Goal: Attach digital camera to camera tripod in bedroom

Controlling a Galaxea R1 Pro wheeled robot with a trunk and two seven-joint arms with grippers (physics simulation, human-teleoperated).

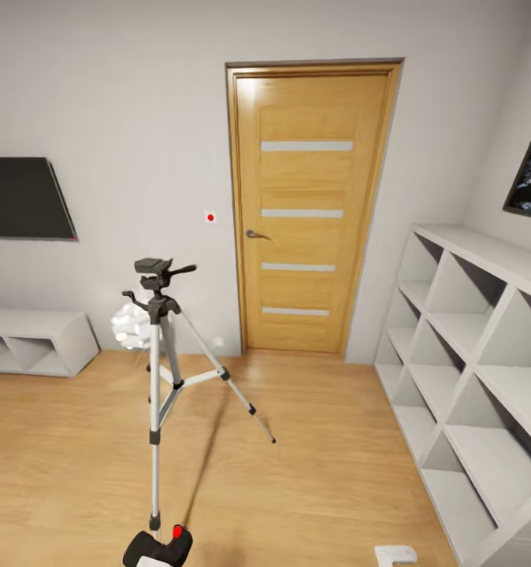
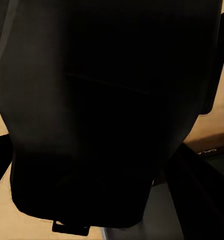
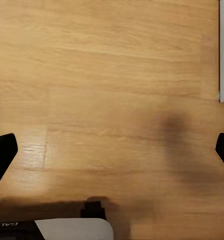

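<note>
Bedroom inventory, head view. Camera tripod (image 1: 161,370): upright on the light wood floor (image 1: 76,457), left of centre, silver legs spread, black head with pan handle on top, nothing mounted on it. Digital camera (image 1: 161,548): at the bottom edge, just beside the tripod's near foot, red button up; dark bulk close against the lens in the left wrist view (image 2: 107,115). Left gripper: finger state cannot be told. Right gripper (image 3: 112,155): black fingers (image 3: 3,155) spread wide over bare floor, holding nothing. Wooden door (image 1: 309,209): shut, behind the tripod. White cube shelf (image 1: 470,378): right wall. Wall TV (image 1: 25,197): left. White lamp (image 1: 131,324): behind the tripod.
</note>
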